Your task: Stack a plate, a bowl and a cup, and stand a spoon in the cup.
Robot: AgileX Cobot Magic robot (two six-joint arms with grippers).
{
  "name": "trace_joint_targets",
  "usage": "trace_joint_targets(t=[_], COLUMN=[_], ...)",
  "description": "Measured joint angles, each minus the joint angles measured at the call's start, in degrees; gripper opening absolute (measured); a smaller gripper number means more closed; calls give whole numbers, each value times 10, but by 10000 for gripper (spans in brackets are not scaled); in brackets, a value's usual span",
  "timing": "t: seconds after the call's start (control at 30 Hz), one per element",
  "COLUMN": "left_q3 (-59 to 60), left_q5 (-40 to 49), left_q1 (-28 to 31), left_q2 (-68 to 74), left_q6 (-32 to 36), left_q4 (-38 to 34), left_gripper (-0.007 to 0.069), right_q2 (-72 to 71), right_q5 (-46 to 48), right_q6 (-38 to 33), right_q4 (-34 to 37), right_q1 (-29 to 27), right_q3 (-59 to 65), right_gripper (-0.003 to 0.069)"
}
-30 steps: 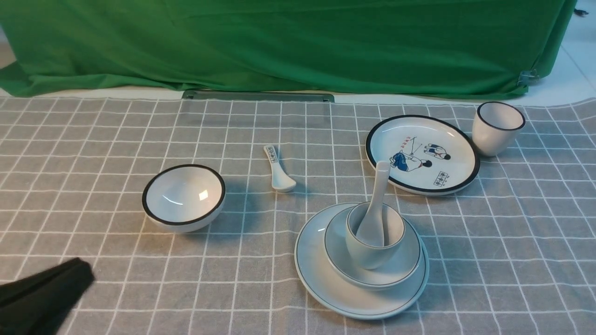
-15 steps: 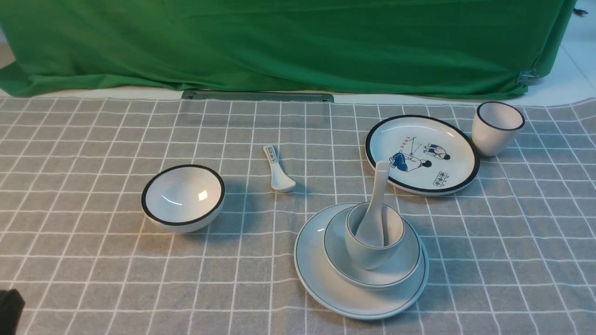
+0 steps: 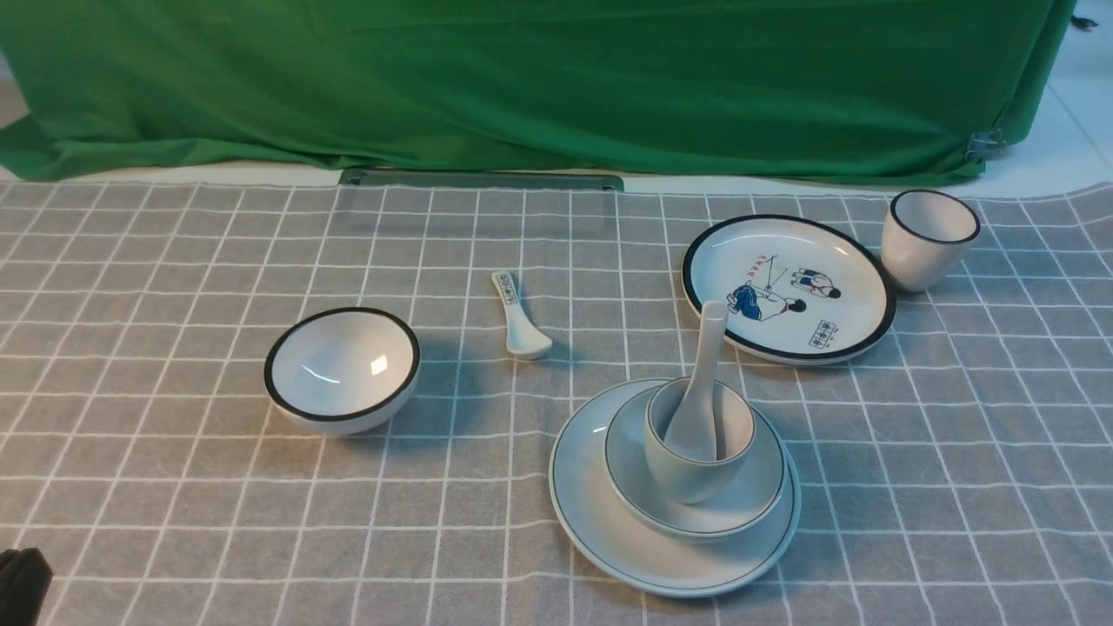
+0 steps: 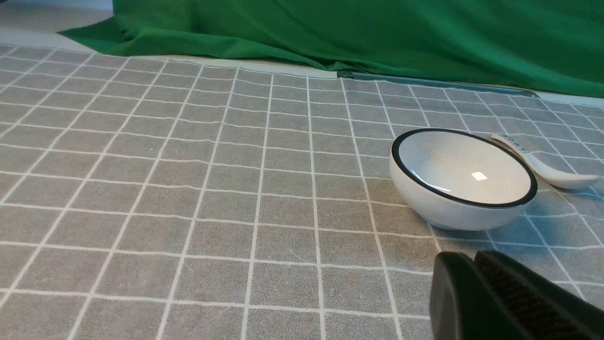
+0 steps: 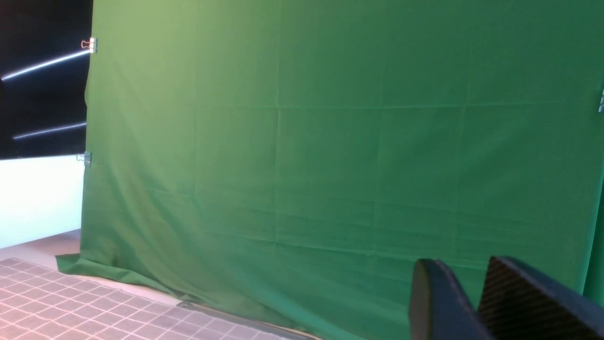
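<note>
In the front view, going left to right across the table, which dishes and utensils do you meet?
Black-rimmed bowl → small printed spoon → stack of plate, bowl, cup and spoon → cartoon plate → black-rimmed cup.

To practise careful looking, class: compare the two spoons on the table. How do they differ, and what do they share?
The large spoon stands leaning in the cup; the small spoon lies flat on the checked cloth. The large spoon has a plain handle; the small spoon has dark printed marks on its handle. The large spoon looks longer and broader than the small spoon. Both are white soup spoons, and no gripper touches either.
</note>
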Motion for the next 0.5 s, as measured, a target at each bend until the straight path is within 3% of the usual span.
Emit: trace_joint_targets(t=[0.5], left_q3=[0], left_q5=[0], left_q1=[0], left_q2=[0], left_q6=[2], left_q4=[0], left_gripper=[17], right_q2=[0], right_q5=[21], right_q6=[0], right_q4=[0], right_q1=[0], right_q3=[0], right_gripper=[231])
